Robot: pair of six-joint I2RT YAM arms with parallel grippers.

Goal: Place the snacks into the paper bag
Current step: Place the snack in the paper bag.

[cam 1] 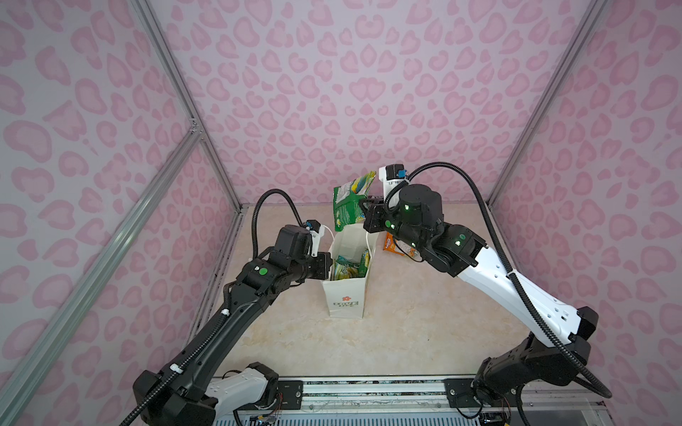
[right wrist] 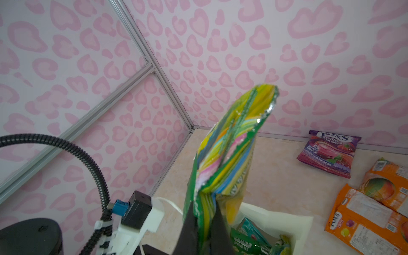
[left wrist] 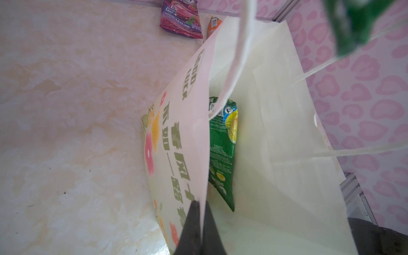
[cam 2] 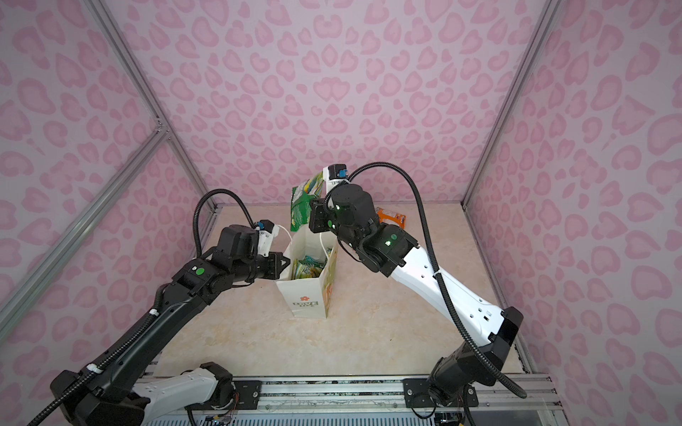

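The paper bag (cam 1: pixel 346 297) stands upright and open about the middle of the tabletop (cam 1: pixel 424 332), nearer the robot's base than any other item. The left end effector (cam 2: pixel 286 262) is clenched on the rim of the bag's left wall. The left wrist view shows its dark fingers (left wrist: pixel 191 227) pinching that printed wall, one outside and one inside. This view also looks down into the bag, where a green packet (left wrist: pixel 221 152) stands on edge against the gripped wall. The right wrist view adds a teal packet (right wrist: pixel 251 228) lying among the green. In both top views the contents are only a green and yellow jumble in the mouth.

Above the far side of the bag's mouth, the right end effector (cam 1: pixel 363 206) grasps a yellow-green packet (cam 1: pixel 352 201). The packet stands upright in the air, its lower end close to the far rim. In the right wrist view the packet rises from between the closed fingers, with the open bag just below them.

Beyond the bag, toward the far right of the tabletop, both top views show only part of one orange packet beside the right arm (cam 1: pixel 491 273). The right wrist view shows two, the FOX'S orange packet (right wrist: pixel 364 227) and a second orange packet (right wrist: pixel 385 183), their edges meeting. A purple packet (right wrist: pixel 329 152) lies farther still, against the far edge. Both wrist views show it and neither top view does.
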